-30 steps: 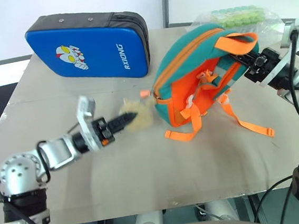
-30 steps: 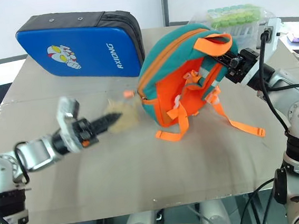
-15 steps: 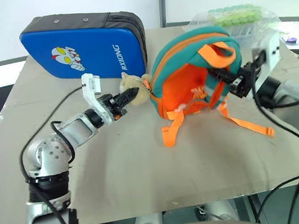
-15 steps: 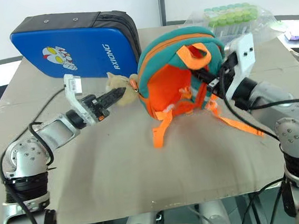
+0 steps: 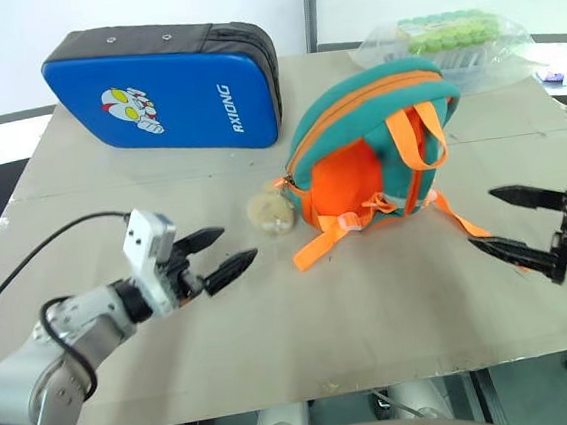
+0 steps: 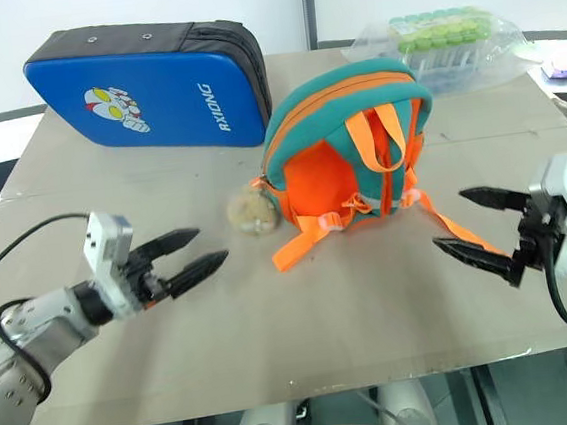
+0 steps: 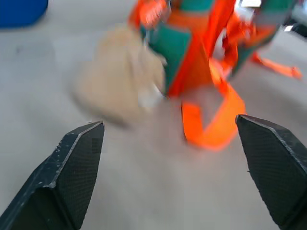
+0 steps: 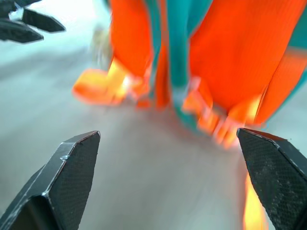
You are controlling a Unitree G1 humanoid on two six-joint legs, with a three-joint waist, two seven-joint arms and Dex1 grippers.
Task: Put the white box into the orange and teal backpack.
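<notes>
The orange and teal backpack [image 5: 368, 154] stands upright in the middle of the table, strap side toward me, with its tan plush charm [image 5: 268, 212] lying on the table at its left. The white box is out of view. My left gripper [image 5: 239, 244] hovers open and empty just short of the charm, clear of it. My right gripper [image 5: 481, 217] is open and empty too, off to the right of the backpack near the loose orange strap [image 5: 462, 223]. In the left wrist view the charm [image 7: 115, 76] and backpack [image 7: 192, 48] lie beyond the spread fingers [image 7: 72, 182].
A big blue padded case [image 5: 166, 88] with a cartoon figure stands at the back left. A clear plastic bag of green items [image 5: 452, 35] lies at the back right. Bare table [image 5: 375, 324] stretches between the backpack and the front edge.
Both grippers have opened and drawn back toward me. The left let go of the plush charm and the right released the backpack's top. The backpack has settled upright on the table.
</notes>
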